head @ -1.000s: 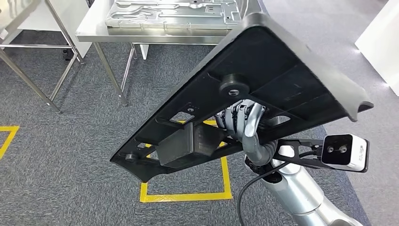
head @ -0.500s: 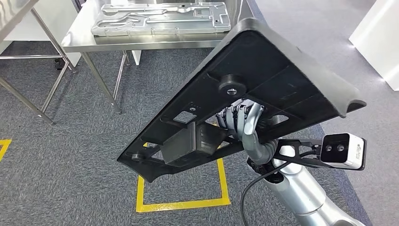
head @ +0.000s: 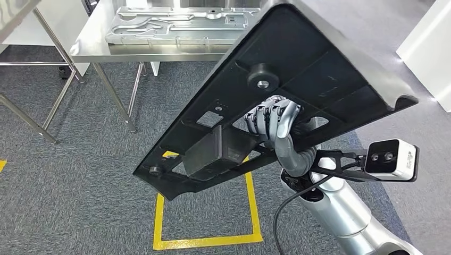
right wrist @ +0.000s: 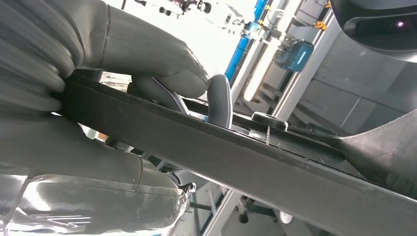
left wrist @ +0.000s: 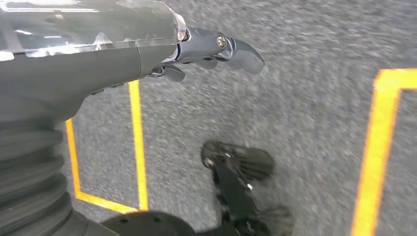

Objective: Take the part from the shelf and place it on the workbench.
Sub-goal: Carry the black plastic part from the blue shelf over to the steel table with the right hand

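A large black flat part (head: 298,90) with cut-outs, a round boss and a boxy block on its underside is held up in front of me, tilted. My right hand (head: 272,123) grips it from below, fingers curled through an opening near its middle. Up close in the right wrist view, the right hand (right wrist: 123,64) clamps the part's dark edge (right wrist: 255,162) between thumb and fingers. The steel workbench (head: 101,47) stands ahead at the upper left. My left hand (left wrist: 206,49) hangs over the grey carpet with nothing in it, fingers loosely bent.
A silver metal plate (head: 175,25) with channels lies on the workbench. A second steel frame table (head: 32,69) stands at the far left. Yellow tape squares (head: 207,234) mark the grey carpet. A white cabinet (head: 431,37) is at the right.
The whole view has barely shifted as I move; the workbench sits about where it was. My right hand still grips the black part, still at about the same height.
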